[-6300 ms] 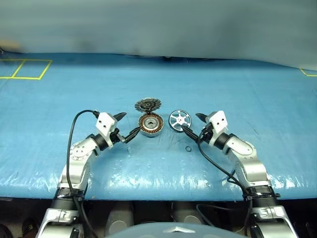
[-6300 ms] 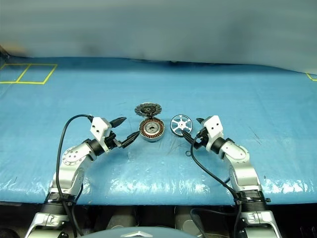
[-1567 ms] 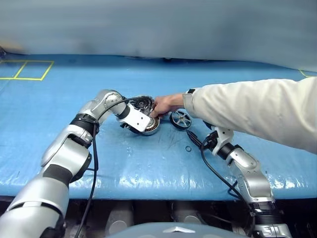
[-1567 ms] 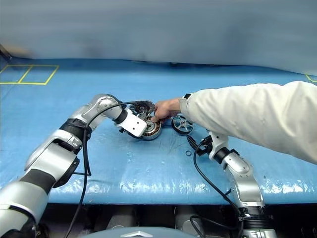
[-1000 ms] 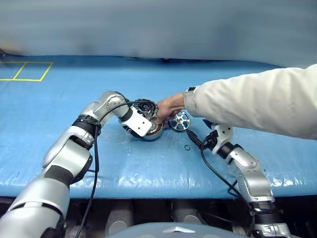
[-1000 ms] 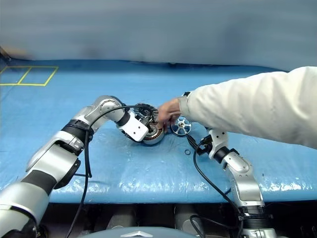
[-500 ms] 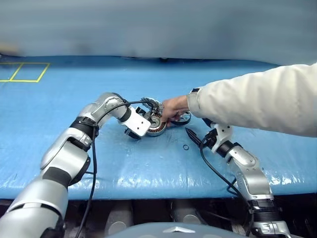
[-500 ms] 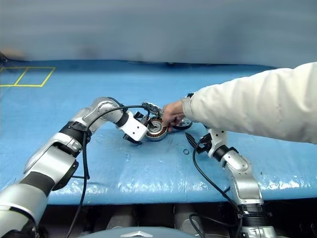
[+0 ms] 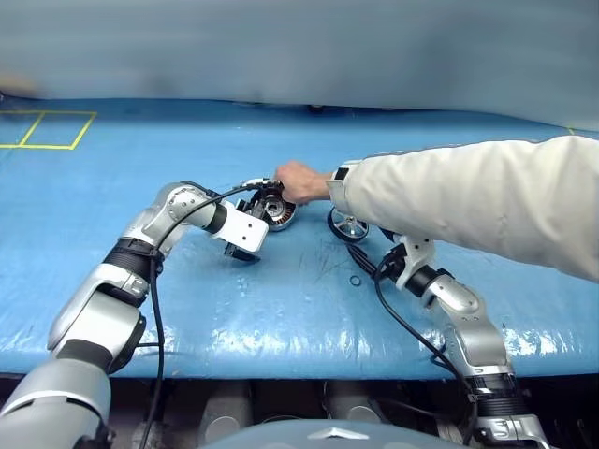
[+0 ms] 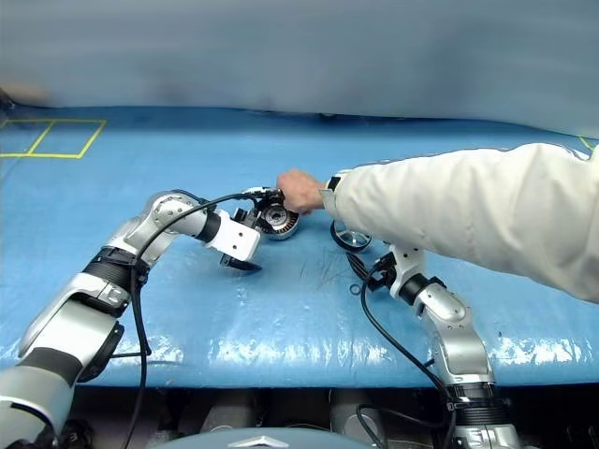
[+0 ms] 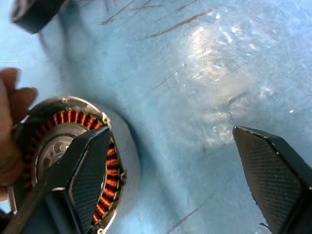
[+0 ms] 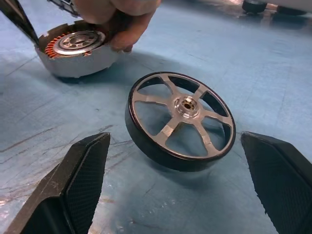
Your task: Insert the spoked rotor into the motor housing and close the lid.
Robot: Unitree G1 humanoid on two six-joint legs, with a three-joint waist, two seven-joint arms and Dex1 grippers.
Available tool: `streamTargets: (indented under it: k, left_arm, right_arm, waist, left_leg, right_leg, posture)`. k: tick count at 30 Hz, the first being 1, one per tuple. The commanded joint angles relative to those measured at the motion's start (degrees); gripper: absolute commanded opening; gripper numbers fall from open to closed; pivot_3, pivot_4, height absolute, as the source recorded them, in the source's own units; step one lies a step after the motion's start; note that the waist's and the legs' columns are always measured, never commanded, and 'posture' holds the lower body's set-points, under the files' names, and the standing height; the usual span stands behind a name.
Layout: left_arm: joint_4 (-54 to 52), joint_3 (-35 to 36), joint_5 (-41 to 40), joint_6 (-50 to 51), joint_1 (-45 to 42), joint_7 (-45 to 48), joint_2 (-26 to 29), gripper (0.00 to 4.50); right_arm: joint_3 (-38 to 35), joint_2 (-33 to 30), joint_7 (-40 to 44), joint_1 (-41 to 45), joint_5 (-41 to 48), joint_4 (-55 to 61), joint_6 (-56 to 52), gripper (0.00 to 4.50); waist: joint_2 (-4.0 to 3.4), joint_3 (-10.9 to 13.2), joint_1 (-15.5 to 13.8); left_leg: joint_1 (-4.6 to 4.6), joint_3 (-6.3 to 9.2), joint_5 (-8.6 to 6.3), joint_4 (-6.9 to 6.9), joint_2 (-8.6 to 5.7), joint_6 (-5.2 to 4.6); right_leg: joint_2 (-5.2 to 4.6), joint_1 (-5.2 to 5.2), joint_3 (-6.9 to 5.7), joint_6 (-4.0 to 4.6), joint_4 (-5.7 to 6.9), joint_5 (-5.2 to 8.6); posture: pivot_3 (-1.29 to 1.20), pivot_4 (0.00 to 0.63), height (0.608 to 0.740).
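The motor housing (image 9: 277, 209) with its copper windings sits on the blue table, and a person's hand (image 9: 294, 181) grips it from behind. A toothed grey edge, the lid (image 12: 60, 3), peeks out under that hand. My left gripper (image 9: 244, 238) is open just left of the housing; one of its fingers (image 11: 90, 181) overlaps the housing (image 11: 73, 156) in the wrist view. The spoked rotor (image 12: 180, 119) sits at a tilt right of the housing. My right gripper (image 9: 368, 263) stands open just short of the rotor (image 9: 348, 224), holding nothing.
The person's white sleeve (image 9: 468, 201) reaches in from the right above my right arm. A small black ring (image 9: 356, 281) lies on the table near the right gripper. Yellow tape squares (image 9: 47, 131) mark the far left. The table's front edge runs close below both arms.
The person's hand has shifted left onto the housing, and the housing now sits farther left and back from the rotor. My left gripper has drawn back leftward. The right arm stayed still.
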State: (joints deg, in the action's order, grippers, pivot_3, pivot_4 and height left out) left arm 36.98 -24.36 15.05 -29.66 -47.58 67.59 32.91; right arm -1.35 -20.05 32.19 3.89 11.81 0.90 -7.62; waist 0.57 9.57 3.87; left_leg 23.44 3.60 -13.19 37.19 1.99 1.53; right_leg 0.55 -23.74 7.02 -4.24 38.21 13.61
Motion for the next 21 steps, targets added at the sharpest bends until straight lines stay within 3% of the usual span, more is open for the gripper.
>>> streamTargets:
  k: [1, 13, 21]
  left_arm:
    - [-4.12, 4.04, -3.94, 2.69, 1.38, -1.46, 0.63, 4.24]
    - [-10.31, 7.68, -5.22, 8.72, 8.57, -3.79, 6.15, 4.24]
    - [-7.29, 6.35, -4.52, 9.11, 5.48, -4.49, 4.13, 4.24]
  right_arm:
    - [-0.05, -0.2, 0.3, 1.06, 0.08, 0.8, 0.93, 4.5]
    - [0.32, -0.55, 0.78, 0.98, 0.07, 0.87, 0.46, 4.5]
    - [0.89, -0.5, 1.37, 2.71, -0.13, -0.16, 0.43, 4.5]
  waist:
    - [0.0, 0.0, -0.05]
    - [-0.01, 0.0, -0.01]
    - [0.0, 0.0, -0.26]
  left_leg:
    - [0.0, 0.0, 0.0, 0.01, 0.0, 0.0]
    - [-0.03, 0.0, 0.01, 0.04, 0.02, 0.01]
    - [0.01, -0.01, 0.01, 0.15, -0.01, 0.02]
  right_leg:
    - [0.0, 0.0, 0.0, -0.01, 0.0, 0.0]
    - [0.02, 0.01, -0.01, -0.02, 0.04, -0.01]
    - [-0.01, 0.03, -0.01, -0.11, 0.02, -0.06]
  posture:
    - [0.0, 0.15, 0.74]
    - [0.0, 0.15, 0.74]
    - [0.0, 0.15, 0.74]
